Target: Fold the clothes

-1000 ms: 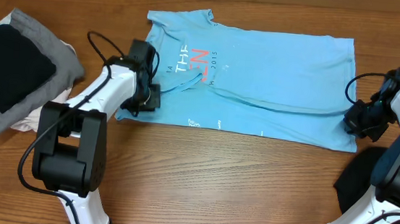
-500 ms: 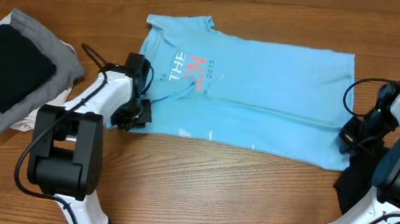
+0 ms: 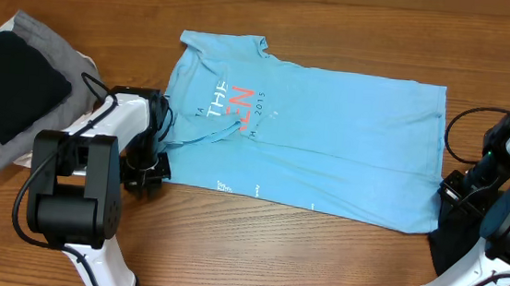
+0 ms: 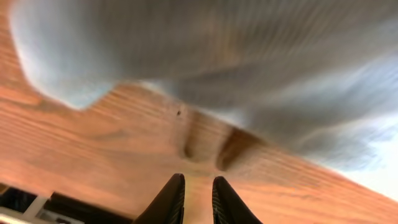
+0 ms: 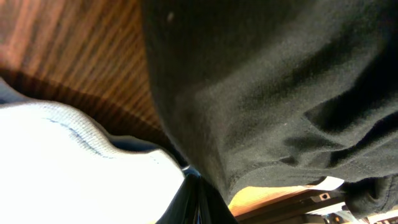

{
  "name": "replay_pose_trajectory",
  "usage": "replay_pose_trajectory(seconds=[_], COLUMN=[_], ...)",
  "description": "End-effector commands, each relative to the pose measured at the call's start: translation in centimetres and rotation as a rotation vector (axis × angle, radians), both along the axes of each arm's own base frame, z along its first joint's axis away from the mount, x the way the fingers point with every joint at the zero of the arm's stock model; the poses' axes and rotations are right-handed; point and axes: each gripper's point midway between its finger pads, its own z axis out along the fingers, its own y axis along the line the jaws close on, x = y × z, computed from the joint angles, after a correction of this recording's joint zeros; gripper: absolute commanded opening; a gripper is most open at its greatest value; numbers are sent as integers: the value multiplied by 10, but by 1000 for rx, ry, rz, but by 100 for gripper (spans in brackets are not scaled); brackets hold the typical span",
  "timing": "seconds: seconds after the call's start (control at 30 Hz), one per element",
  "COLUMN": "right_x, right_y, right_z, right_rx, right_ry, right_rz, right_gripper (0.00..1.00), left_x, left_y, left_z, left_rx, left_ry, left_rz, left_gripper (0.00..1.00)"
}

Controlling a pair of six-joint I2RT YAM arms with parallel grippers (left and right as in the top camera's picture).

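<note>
The light blue T-shirt [image 3: 328, 159] with white and red-orange lettering lies spread flat across the middle of the table. My left gripper [image 3: 146, 166] is just off its front left corner. In the left wrist view its fingers [image 4: 196, 193] are slightly apart with only bare wood between them, and the shirt [image 4: 249, 56] is ahead. My right gripper [image 3: 455, 186] is at the shirt's front right corner. In the right wrist view its fingers [image 5: 198, 190] are shut on the shirt's edge [image 5: 74, 168], right against a black garment [image 5: 267, 93].
A stack of folded clothes [image 3: 18, 95], black on grey on white, sits at the far left. The black garment [image 3: 464, 240] lies crumpled at the right front by the right arm's base. Cables loop from both arms.
The shirt has been pulled toward the front and left and lies flatter. My left gripper moved front-left and let go of the shirt. My right gripper moved toward the front.
</note>
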Motion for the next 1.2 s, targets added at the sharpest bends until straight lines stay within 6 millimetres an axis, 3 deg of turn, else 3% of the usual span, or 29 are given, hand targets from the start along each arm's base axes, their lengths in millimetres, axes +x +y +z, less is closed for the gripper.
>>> replay_pose_trajectory(seconds=[0.0, 0.13, 0.23, 0.27, 0.33, 0.43, 0.47, 0.57, 0.7, 0.77, 0.87, 0.93, 0.97, 1.17], right_x=[4, 17, 36, 47, 65, 86, 89, 99, 102, 103, 104, 104, 103, 101], right_y=[-6, -10, -7, -3, 3, 14, 15, 24, 34, 38, 39, 39, 38, 39], right_z=[20, 36, 52, 59, 74, 97, 102, 116, 117, 117, 117, 117, 116, 116], right_rx=[-54, -93, -88, -68, -38, 2, 4, 14, 33, 36, 37, 36, 32, 35], right_ry=[-64, -170, -304, -371, -485, -623, -646, -705, -715, -716, -717, -716, -710, -706], right_rz=[1, -5, 2, 18, 46, 97, 106, 151, 194, 206, 211, 211, 212, 211], right_gripper=[4, 4, 4, 5, 13, 20, 28, 45, 47, 47, 47, 47, 47, 47], left_x=[0, 15, 37, 47, 65, 93, 101, 143, 196, 232, 273, 300, 318, 356], left_y=[3, 2, -7, -14, -27, -44, -46, -51, -58, -63, -65, -66, -67, -84], left_z=[14, 38, 60, 68, 80, 100, 107, 138, 166, 175, 176, 166, 149, 86], left_rx=[19, 6, -60, -109, -193, -288, -299, -313, -340, -359, -357, -357, -366, -498], left_ry=[-39, -175, -341, -407, -512, -646, -674, -783, -883, -939, -1000, -1032, -1038, -1049], left_rz=[7, 2, -37, -67, -129, -212, -227, -277, -311, -321, -315, -287, -244, -108], left_gripper=[19, 20, 24, 31, 59, 69, 73, 81, 84, 83, 77, 76, 74, 71])
